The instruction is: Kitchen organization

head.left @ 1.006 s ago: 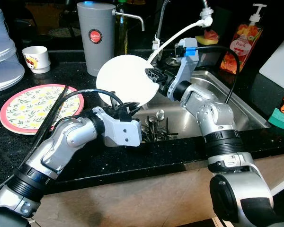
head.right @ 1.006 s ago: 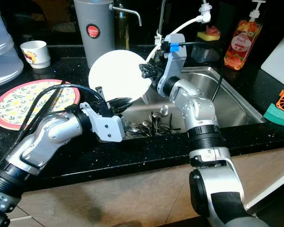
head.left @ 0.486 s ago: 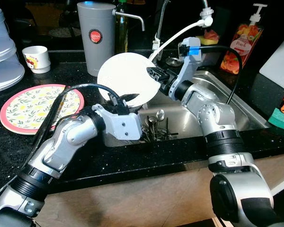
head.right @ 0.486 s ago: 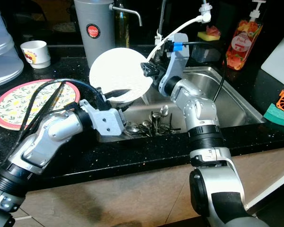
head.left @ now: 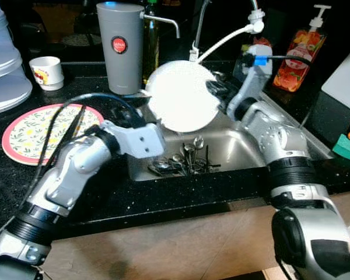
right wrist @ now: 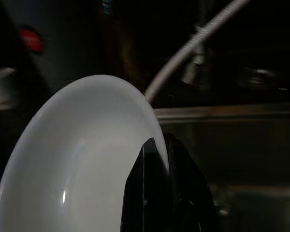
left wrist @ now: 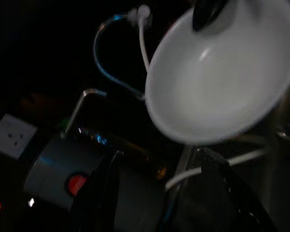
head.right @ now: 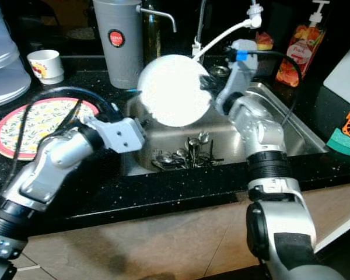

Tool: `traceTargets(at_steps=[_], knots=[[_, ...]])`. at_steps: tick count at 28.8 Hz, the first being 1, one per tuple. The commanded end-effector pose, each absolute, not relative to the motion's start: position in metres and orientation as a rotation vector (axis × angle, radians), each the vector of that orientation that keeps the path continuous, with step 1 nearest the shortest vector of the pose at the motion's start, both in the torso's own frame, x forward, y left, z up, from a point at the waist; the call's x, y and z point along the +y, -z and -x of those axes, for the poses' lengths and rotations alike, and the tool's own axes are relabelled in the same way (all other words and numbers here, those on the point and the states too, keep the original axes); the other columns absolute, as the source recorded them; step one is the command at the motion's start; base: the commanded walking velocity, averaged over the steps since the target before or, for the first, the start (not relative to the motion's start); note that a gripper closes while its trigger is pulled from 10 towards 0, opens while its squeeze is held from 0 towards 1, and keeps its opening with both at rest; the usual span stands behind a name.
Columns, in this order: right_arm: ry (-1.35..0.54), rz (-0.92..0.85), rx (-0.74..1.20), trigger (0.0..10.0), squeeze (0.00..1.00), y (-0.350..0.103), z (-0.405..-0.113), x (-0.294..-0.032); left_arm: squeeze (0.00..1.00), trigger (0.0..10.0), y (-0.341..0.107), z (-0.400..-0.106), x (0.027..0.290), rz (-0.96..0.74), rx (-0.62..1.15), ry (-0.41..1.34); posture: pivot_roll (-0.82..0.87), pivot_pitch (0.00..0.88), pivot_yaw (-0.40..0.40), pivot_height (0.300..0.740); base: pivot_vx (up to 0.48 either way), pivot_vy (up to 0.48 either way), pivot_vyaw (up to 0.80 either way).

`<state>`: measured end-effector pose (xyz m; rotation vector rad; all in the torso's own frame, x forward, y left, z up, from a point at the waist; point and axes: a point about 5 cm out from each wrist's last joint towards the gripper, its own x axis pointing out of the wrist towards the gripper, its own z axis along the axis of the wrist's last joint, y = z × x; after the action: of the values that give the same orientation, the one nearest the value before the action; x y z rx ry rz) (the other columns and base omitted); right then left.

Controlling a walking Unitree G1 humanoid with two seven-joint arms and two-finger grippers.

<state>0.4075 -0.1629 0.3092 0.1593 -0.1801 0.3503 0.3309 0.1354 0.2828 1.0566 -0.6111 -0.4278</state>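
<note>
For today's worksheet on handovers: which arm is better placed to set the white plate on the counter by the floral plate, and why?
Left. The left gripper hangs open just left of the white plate, nearer the floral plate. The right gripper holds the rim over the sink, farther off.

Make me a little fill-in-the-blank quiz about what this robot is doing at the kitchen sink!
1. The right gripper holds a white plate by its ____.
2. The plate is held up over the ____.
3. Spoons lie at the bottom of the steel ____.
4. On the counter by the left arm lies a flowered plate with a ____ rim.

Missing words: rim; sink; sink; pink
</note>
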Motion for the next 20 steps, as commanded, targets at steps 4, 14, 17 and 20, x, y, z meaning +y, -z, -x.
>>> traceTargets(at_steps=[4,14,17,20], knots=[[-0.25,-0.094,-0.177,0.0,0.0,-0.3,-0.409,-0.177,0.0,10.0,-0.277,-0.333,0.143,-0.923,-0.525,0.368,-0.02,0.081,-0.044,0.74,0.0,0.0,0.0],[-0.277,0.012,-0.191,0.0,0.0,-0.286,-0.408,-0.154,0.0,10.0,-0.275,-0.348,0.139,-0.359,-0.21,0.296,-0.03,0.068,-0.045,0.74,0.0,0.0,0.0],[-0.286,0.03,-0.182,0.0,0.0,-0.278,-0.408,-0.146,0.0,10.0,-0.278,-0.344,0.13,-0.36,-0.189,0.393,-0.02,0.068,-0.046,0.74,0.0,0.0,0.0],[-0.296,0.028,-0.181,4.1,0.0,-0.276,-0.408,-0.141,0.0,10.0,-0.279,-0.339,0.128,-0.489,-0.186,0.422,-0.02,0.069,-0.046,0.74,0.0,0.0,0.0]])
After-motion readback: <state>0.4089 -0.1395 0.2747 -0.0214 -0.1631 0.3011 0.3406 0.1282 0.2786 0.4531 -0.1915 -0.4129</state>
